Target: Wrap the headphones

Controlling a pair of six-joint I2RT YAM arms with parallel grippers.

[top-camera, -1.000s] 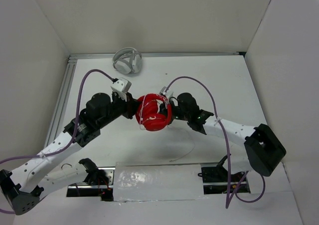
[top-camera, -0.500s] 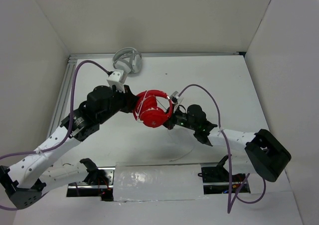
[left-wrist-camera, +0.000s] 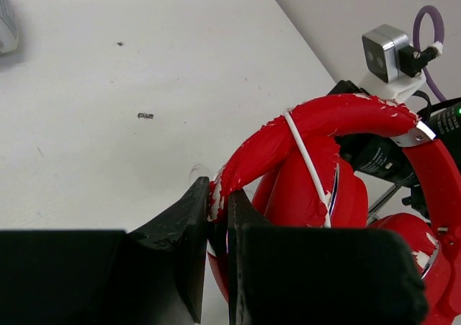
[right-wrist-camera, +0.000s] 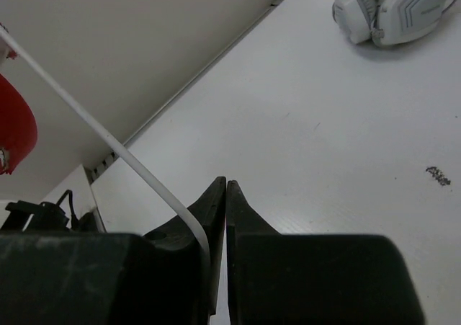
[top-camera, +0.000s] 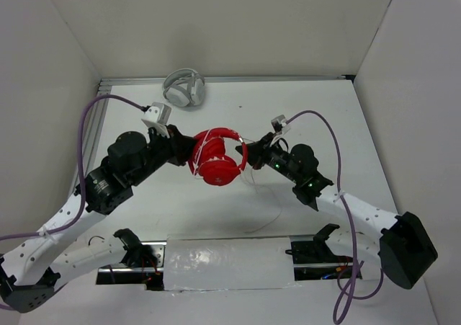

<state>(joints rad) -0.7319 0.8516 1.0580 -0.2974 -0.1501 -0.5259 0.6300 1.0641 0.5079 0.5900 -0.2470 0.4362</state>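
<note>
The red headphones [top-camera: 217,163] hang above the middle of the table between both arms. My left gripper [top-camera: 186,150] is shut on the end of their curved headband [left-wrist-camera: 324,119], which sits clamped between the black jaws of that gripper [left-wrist-camera: 218,188]. The thin white cable [left-wrist-camera: 306,156] crosses the headband and ear cup in a few turns. My right gripper [top-camera: 250,156] is just right of the headphones, and in its own view this gripper [right-wrist-camera: 226,184] is shut on the cable [right-wrist-camera: 108,141], which runs taut up to the left towards a red ear cup [right-wrist-camera: 14,127]. The rest of the cable [top-camera: 269,219] trails loose on the table.
White-grey headphones [top-camera: 184,88] lie at the back left, also in the right wrist view [right-wrist-camera: 392,8]. White walls close in the table on three sides, with a metal rail [top-camera: 90,134] along the left. A shiny covered strip [top-camera: 227,264] spans the near edge between the arm bases.
My right gripper has risen on the headphones' right side with the cable. My left arm has turned the headphones and drawn them slightly left.
</note>
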